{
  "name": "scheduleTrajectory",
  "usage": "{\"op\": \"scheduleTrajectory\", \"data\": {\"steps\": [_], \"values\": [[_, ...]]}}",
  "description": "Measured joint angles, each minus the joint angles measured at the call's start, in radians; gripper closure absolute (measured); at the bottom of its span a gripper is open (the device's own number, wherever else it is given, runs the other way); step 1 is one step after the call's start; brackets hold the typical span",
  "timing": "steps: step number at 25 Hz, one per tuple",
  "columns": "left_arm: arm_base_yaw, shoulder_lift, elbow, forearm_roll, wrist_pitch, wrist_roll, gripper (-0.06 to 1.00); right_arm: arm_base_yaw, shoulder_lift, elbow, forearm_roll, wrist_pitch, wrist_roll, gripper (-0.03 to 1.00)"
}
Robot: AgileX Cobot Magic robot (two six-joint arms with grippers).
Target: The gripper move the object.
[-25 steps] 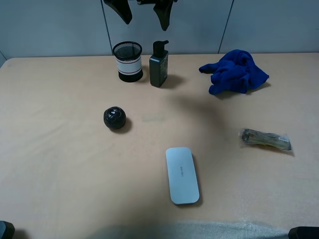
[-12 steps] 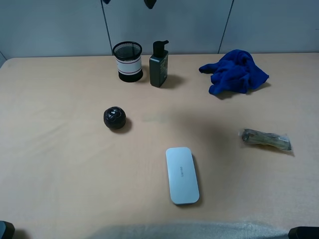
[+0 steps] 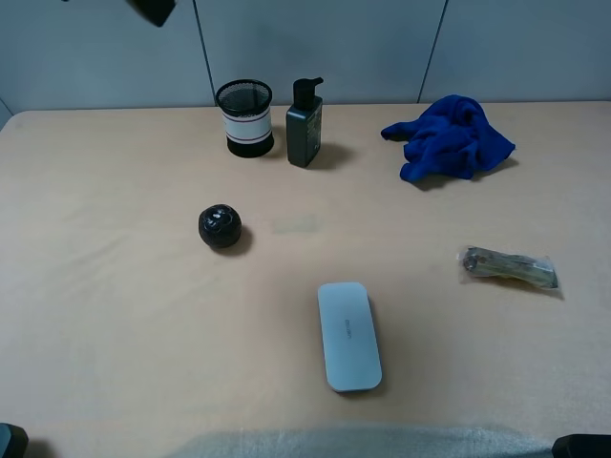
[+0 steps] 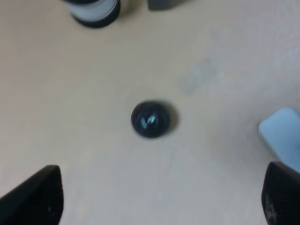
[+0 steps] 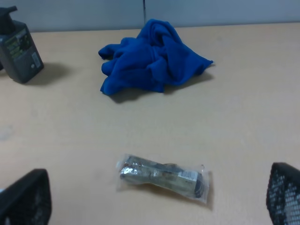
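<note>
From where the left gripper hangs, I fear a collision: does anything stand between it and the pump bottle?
The black mesh cup stands just left of the pump bottle; the left gripper could clip it.

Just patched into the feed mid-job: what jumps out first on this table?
The bright blue cloth crumpled at the far right of the table grabs the eye first. Next, the dark pump bottle standing upright at the far edge right beside the black mesh cup, with nothing gripping it. Nearer the camera lie a black ball, a pale flat case and a clear-wrapped packet.
</note>
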Motion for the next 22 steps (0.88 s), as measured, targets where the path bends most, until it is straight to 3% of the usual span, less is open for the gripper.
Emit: {"op": "scheduleTrajectory", "data": {"steps": [16, 22], "values": [[0.005, -0.562, 0.493, 0.007, 0.001, 0.002, 0.09, 0.0, 0.0, 0.0, 0.001, 0.0, 0.0, 0.27], [0.14, -0.761, 0.626, 0.007, 0.002, 0.002, 0.09, 0.0, 0.0, 0.0, 0.001, 0.0, 0.0, 0.27]]}}
